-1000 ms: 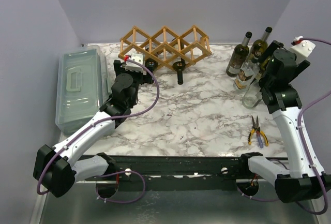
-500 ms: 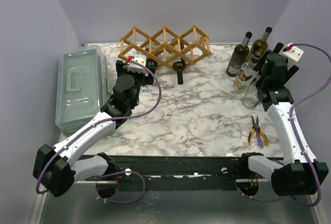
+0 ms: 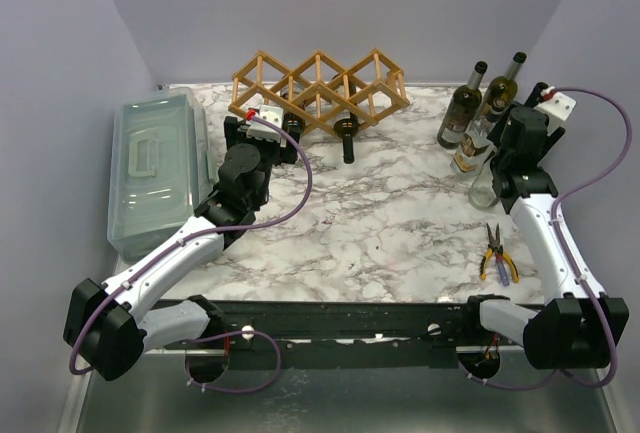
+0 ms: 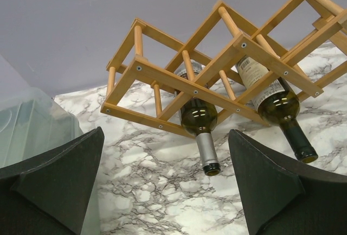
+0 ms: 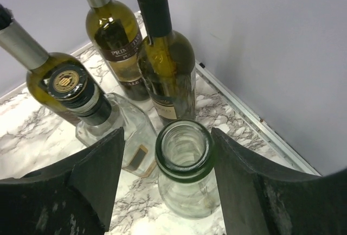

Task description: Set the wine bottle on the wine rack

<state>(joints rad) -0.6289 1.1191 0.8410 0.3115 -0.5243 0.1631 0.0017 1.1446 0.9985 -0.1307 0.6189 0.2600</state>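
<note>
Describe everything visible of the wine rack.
The wine rack is a light-brown wooden lattice: flat slats screwed into a row of diamond-shaped cells, round rods joining front to back. It stands upright at the far edge of the marble table, slightly left of centre. A dark bottle and a second bottle lie in its lower cells, necks pointing toward the arms. The open left fingers are short of it.

Clear bottle [image 5: 184, 191] upright (rack [image 3: 320, 88] well apart)

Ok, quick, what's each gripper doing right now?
Left gripper: open, empty, facing the wine rack.
Right gripper: open, jaws either side of the clear bottle at its mouth, not clamped on it.
</note>
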